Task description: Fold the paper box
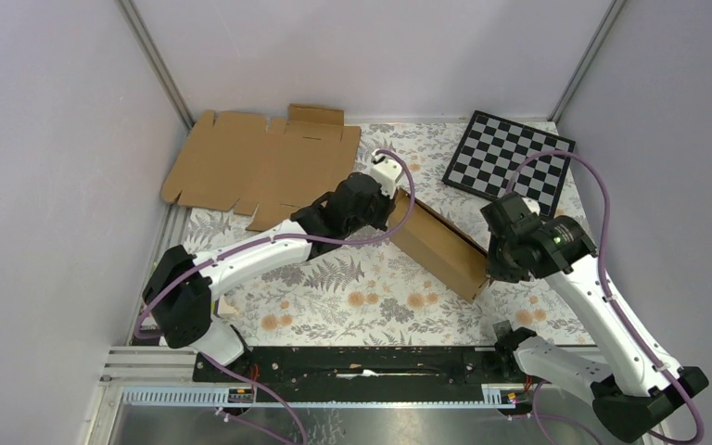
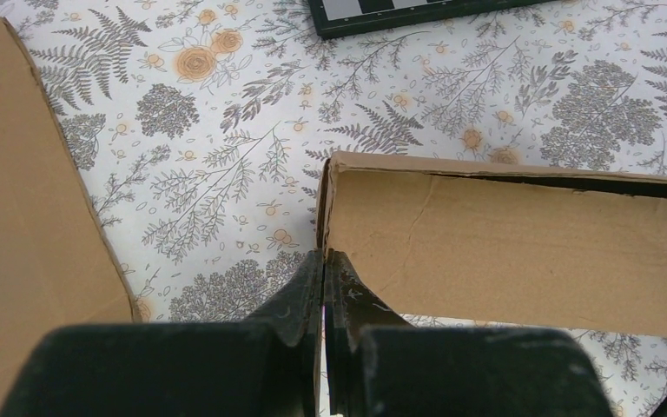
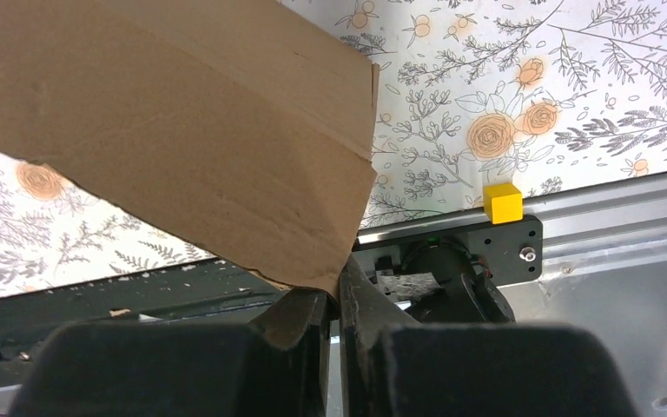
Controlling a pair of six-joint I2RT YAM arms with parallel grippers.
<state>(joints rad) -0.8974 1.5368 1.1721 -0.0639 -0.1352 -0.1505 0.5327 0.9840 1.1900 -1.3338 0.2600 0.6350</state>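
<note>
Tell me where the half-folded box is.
In the overhead view, the paper box is mid-table over the floral cloth, with the checkerboard beyond it to the right and the flat cardboard sheet beyond-left.

The paper box (image 1: 436, 243) lies slantwise across the middle of the counter (image 1: 352, 297), its far-left end pinched between the left fingers (image 2: 300, 300) and its near-right corner between the right fingers (image 3: 300, 317). Behind it to the left, a flat cardboard sheet (image 1: 260, 167) lies in the far-left corner, and a checkerboard (image 1: 510, 162) lies in the far-right corner. A small block (image 3: 503, 202) sits on the rail (image 3: 608, 217) along the near edge, to the box's near right.
</note>
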